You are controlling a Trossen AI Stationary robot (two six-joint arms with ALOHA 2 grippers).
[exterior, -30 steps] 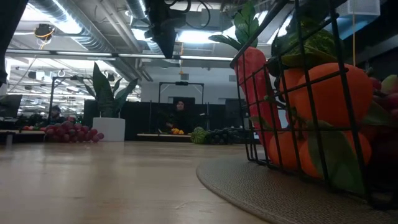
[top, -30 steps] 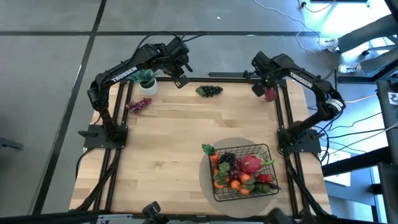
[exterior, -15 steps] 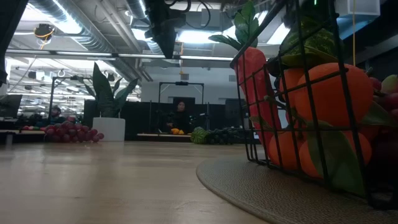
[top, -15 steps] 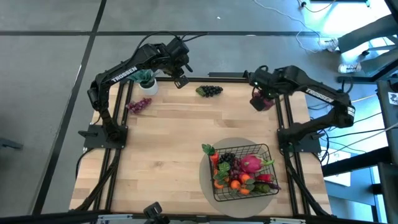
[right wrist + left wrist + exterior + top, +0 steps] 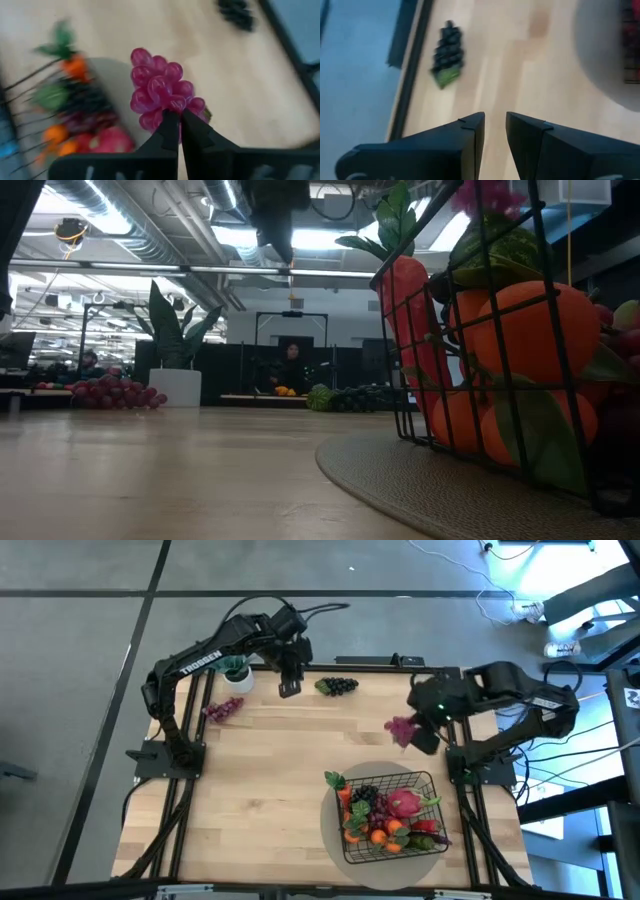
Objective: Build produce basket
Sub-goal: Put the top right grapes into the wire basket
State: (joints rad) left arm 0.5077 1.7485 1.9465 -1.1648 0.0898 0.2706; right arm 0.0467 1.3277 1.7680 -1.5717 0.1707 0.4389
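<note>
A pink grape bunch (image 5: 162,90) is clamped by the right gripper (image 5: 180,120) above the table beside the basket (image 5: 392,818); the left gripper (image 5: 494,127), slightly parted, is held empty farther off.

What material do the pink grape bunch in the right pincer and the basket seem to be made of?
The pink grape bunch, held in the right pincer, looks like glossy, slightly translucent plastic or rubber: each berry carries a bright highlight. The basket appears to be thin metal wire with a black coating: straight dark rods form an open grid. Neither material is certain from looks alone.
</note>
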